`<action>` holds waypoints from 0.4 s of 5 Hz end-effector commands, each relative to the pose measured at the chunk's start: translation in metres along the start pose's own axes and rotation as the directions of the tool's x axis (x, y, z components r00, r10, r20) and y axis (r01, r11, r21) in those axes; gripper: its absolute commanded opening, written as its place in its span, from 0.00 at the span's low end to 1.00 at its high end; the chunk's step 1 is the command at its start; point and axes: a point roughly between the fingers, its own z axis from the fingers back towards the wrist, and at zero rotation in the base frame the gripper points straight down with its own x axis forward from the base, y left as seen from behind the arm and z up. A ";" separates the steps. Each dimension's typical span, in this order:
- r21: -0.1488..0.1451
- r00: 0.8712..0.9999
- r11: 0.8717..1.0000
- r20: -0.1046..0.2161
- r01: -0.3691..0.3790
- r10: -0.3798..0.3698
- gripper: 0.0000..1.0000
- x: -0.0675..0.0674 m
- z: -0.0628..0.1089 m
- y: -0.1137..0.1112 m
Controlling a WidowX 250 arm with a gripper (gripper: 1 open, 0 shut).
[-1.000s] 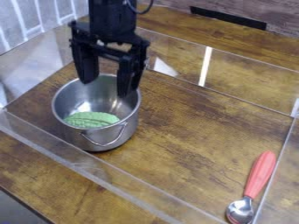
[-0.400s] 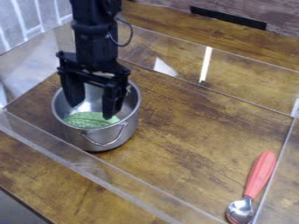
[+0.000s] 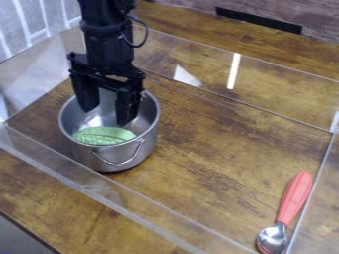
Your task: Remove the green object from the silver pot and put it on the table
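Observation:
The silver pot (image 3: 111,149) stands at the left of the dark wood table (image 3: 225,149). Inside it lies the green object (image 3: 103,135), light green and elongated, resting on the pot's bottom toward the near side. My black gripper (image 3: 109,107) points straight down over the pot, open, with its two fingers (image 3: 85,94) reaching below the rim at the back of the pot. The fingertips stand just behind and above the green object, with nothing between them. Whether they touch it I cannot tell.
Clear acrylic walls (image 3: 236,74) border the tabletop on all sides. A red-handled spoon (image 3: 288,211) lies at the front right corner. Bare wood stretches between the pot and the spoon.
The gripper has moved left and come down, from above the pot's right rim to inside the pot over the green object. It stayed open throughout.

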 end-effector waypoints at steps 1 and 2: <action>0.007 0.998 1.000 0.054 -0.022 0.022 1.00 0.002 -0.001 0.016; 0.005 0.997 1.000 0.073 -0.015 0.015 1.00 -0.001 -0.017 0.023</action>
